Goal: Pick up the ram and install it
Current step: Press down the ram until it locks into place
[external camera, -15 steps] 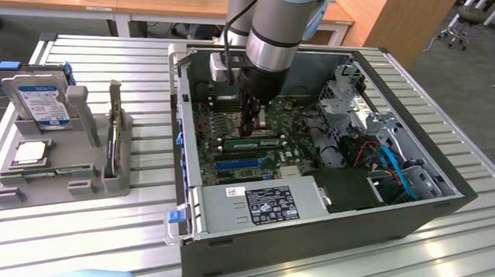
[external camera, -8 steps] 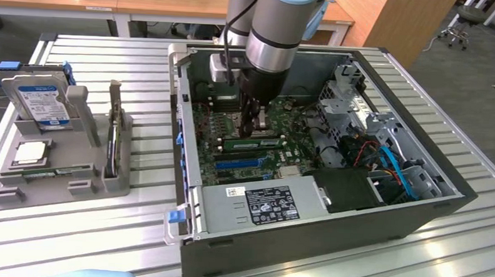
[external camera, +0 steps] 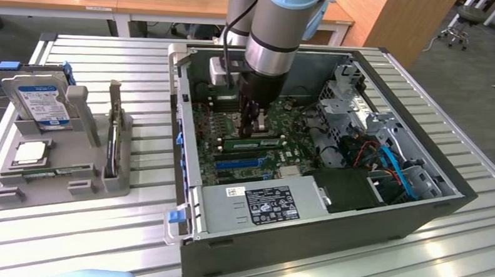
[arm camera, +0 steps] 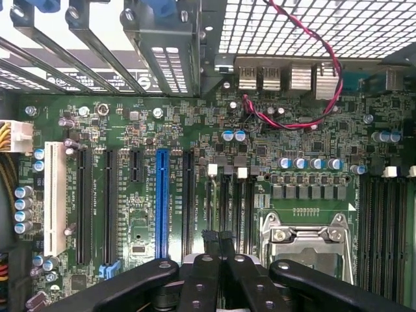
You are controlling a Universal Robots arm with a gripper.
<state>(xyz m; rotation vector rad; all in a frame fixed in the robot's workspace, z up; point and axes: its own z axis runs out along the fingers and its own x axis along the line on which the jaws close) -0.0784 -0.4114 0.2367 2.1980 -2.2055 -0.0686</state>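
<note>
ram: light, stiff, fragile (judged) | take hold by long edges | gripper: clenched, directly over the ram

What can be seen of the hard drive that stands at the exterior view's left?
The hard drive is a flat, silver, metal-looking box with a large blue and white label facing the camera. It stands upright on its edge, leaning slightly back, in a slot of the grey holder, which touches it below and at its sides. A blue plastic frame rises behind it. It is apart from the open computer case.
</note>
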